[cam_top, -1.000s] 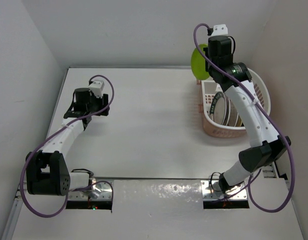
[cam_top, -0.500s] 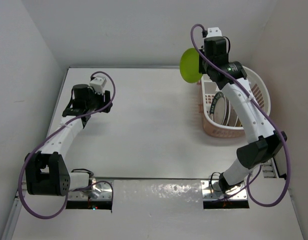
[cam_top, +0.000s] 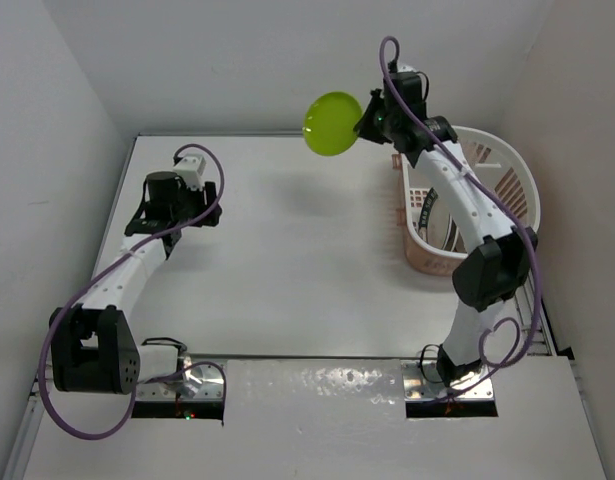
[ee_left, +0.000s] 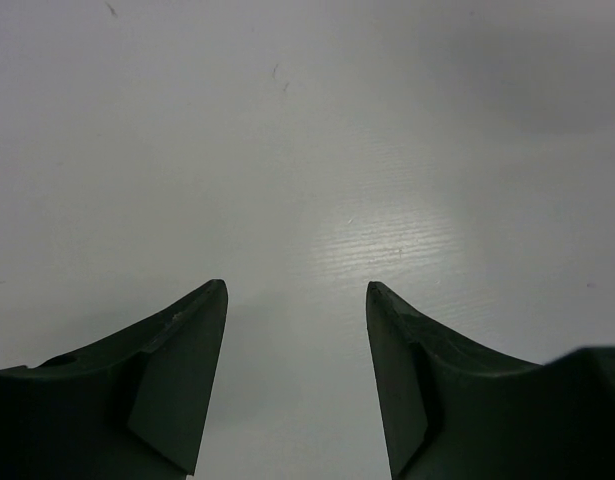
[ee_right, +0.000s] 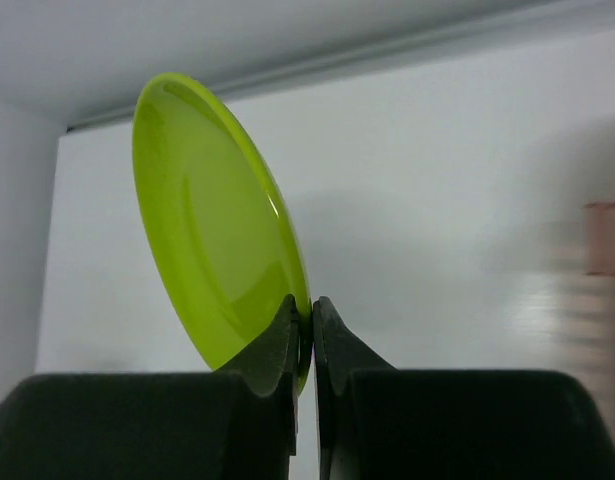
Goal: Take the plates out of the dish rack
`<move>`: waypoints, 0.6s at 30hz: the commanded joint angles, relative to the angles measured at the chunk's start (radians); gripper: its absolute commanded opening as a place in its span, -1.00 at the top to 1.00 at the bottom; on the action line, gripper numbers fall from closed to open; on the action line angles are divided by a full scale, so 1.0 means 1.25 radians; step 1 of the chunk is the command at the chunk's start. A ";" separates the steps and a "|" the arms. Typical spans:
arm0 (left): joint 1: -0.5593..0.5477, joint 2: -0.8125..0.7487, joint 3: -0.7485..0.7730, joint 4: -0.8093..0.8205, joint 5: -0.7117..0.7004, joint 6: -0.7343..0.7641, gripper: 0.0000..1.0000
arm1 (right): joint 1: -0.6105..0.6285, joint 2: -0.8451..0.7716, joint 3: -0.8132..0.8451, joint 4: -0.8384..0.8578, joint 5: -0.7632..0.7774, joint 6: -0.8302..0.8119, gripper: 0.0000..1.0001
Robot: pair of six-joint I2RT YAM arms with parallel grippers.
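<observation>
The right gripper (ee_right: 310, 310) pinches the green plate (ee_right: 212, 220) by its rim, above the table (cam_top: 287, 260), left of the rack (cam_top: 517, 165); the left gripper (ee_left: 297, 290) stands wide apart

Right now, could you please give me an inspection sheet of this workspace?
Surface: white table, bare around the arms.
Job's things: green plate in the air, left of the rack. A dark-rimmed plate stands on edge in the rack. The right arm hides any others.
Clutter: nothing seen.
Grippers: right gripper shut on the green plate's rim. Left gripper open and empty over the table.
Cables: a purple cable loops along each arm.
Surroundings: plain white walls behind and on both sides.
</observation>
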 commanded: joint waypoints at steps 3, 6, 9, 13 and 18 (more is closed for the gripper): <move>-0.005 -0.043 -0.015 0.015 -0.059 -0.055 -0.12 | 0.001 0.140 -0.038 0.026 -0.216 0.208 1.00; -0.005 -0.045 -0.030 0.016 -0.089 -0.054 -0.12 | 0.004 0.168 -0.085 0.049 -0.240 0.239 1.00; -0.005 -0.043 -0.036 0.022 -0.091 -0.054 -0.12 | 0.004 0.159 -0.172 0.111 -0.261 0.254 1.00; -0.004 -0.037 -0.039 0.034 -0.091 -0.049 -0.12 | 0.003 0.158 -0.226 0.153 -0.269 0.271 1.00; -0.005 -0.029 -0.038 0.038 -0.082 -0.050 -0.12 | 0.004 0.206 -0.186 0.202 -0.262 0.322 1.00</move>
